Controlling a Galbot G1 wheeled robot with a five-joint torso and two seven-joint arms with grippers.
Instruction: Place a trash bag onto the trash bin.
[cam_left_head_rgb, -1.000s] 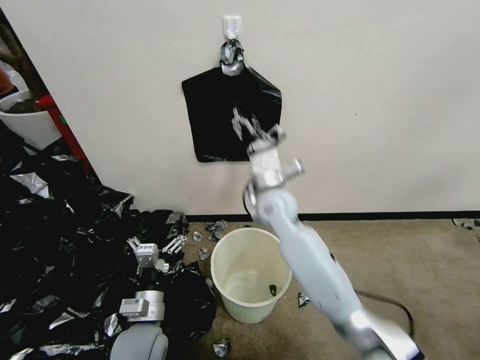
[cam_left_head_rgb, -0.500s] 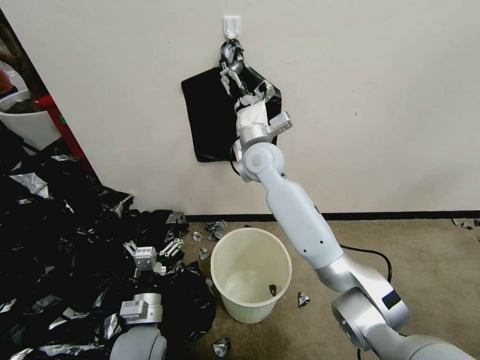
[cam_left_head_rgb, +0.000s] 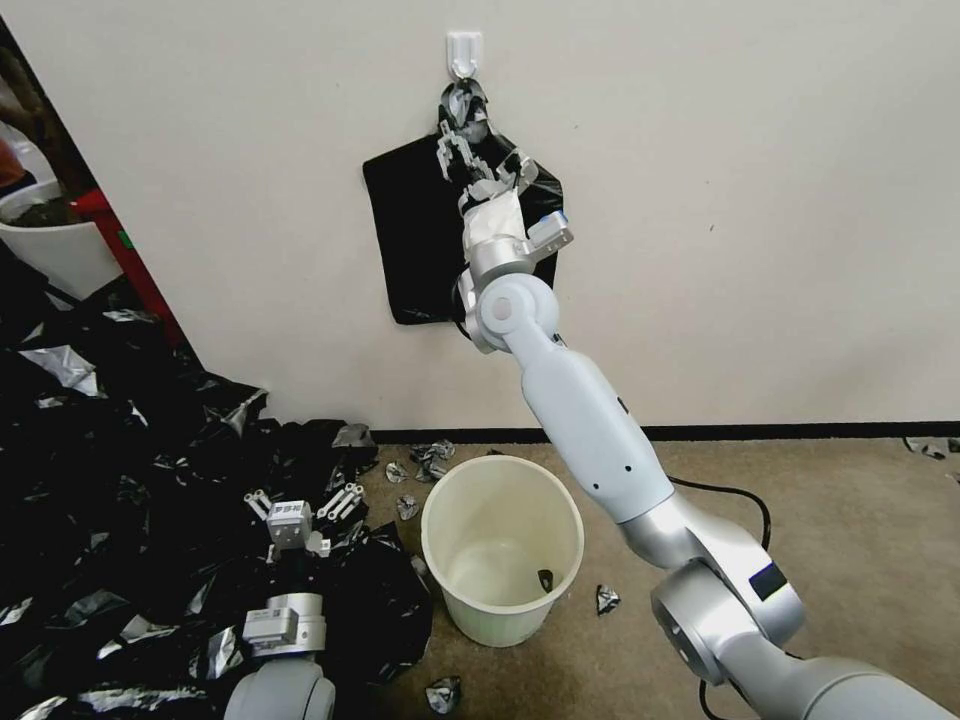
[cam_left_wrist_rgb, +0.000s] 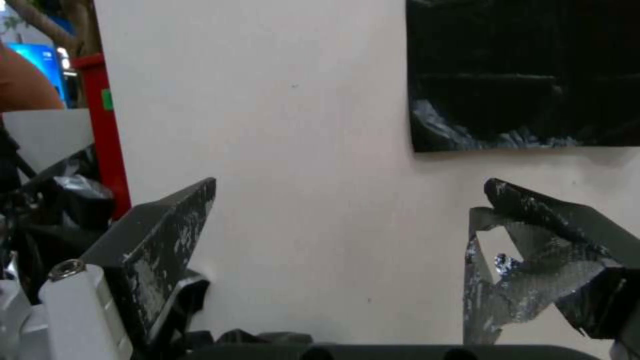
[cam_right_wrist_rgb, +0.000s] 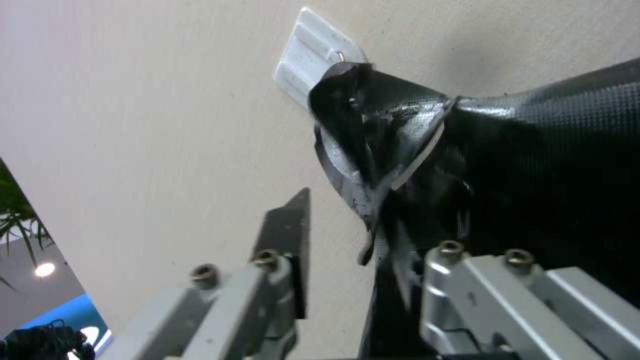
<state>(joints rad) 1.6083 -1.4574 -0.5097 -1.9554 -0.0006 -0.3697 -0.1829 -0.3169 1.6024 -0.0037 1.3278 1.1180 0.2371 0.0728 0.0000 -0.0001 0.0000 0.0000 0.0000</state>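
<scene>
Head view: thin glossy black plastic trash bag (cam_left_head_rgb: 420, 240) hung by its knotted grey top from a white wall hook (cam_left_head_rgb: 464, 52); right gripper (cam_left_head_rgb: 462, 150) raised at the knot, fingers closing; round cream-white plastic trash bin (cam_left_head_rgb: 502, 548) on the carpet below; left gripper (cam_left_head_rgb: 298, 498) low over crinkled black sheeting (cam_left_head_rgb: 110, 470), fingers wide. Left wrist view: scuffed dark pads (cam_left_wrist_rgb: 167, 235) far apart. Right wrist view: metal fingers (cam_right_wrist_rgb: 283, 260) closing, straddling the knot's tail. No legible writing.

The trash bag (cam_left_head_rgb: 420, 235) hangs flat against the wall (cam_left_head_rgb: 750, 200) from a hook (cam_left_head_rgb: 464, 50), above the trash bin (cam_left_head_rgb: 502, 550), which stands on the floor (cam_left_head_rgb: 850, 530) near the wall's foot. The right claw (cam_left_head_rgb: 470, 158) is raised at the bag's knotted top, just below the hook. The left claw (cam_left_head_rgb: 298, 499) sits low, left of the bin, over a heap of plastic sheeting (cam_left_head_rgb: 120, 440) spread across the floor to the left.
</scene>
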